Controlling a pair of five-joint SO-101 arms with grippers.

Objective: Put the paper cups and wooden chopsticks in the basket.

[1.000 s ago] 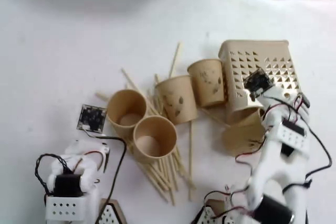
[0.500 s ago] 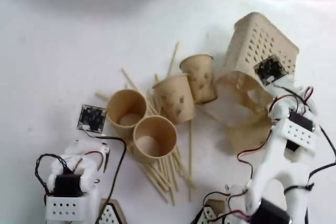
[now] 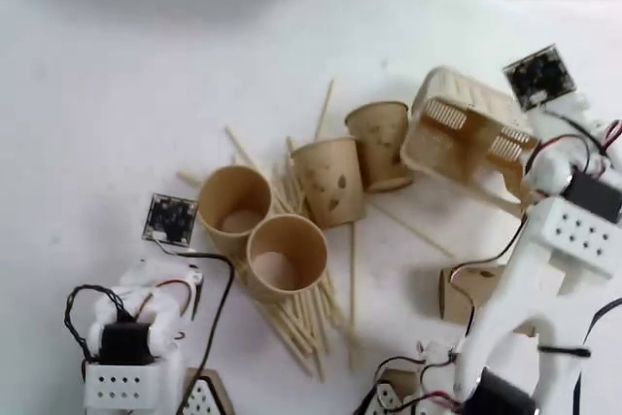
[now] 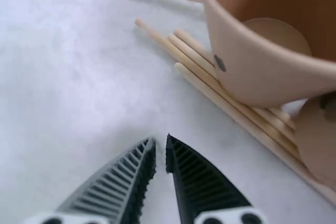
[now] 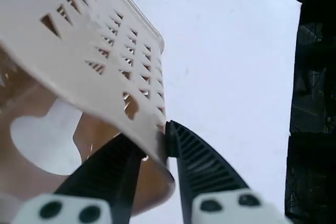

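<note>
Now right gripper (image 5: 155, 143) clamps tilted basket (image 5: 94, 61) rim.

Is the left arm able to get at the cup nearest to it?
Likely yes: its claw, slightly open, is close to the cup; only bare table and flat chopsticks lie between.

Tilted basket (image 3: 457, 133); cups (image 3: 328, 180) amid scattered chopsticks (image 3: 301, 323).

Five paper cups (image 3: 233, 199) (image 3: 285, 258) (image 3: 330, 182) (image 3: 382, 143) (image 3: 470, 294), one basket (image 3: 457, 133), wooden chopsticks (image 3: 301, 318) heaped beyond counting.
</note>
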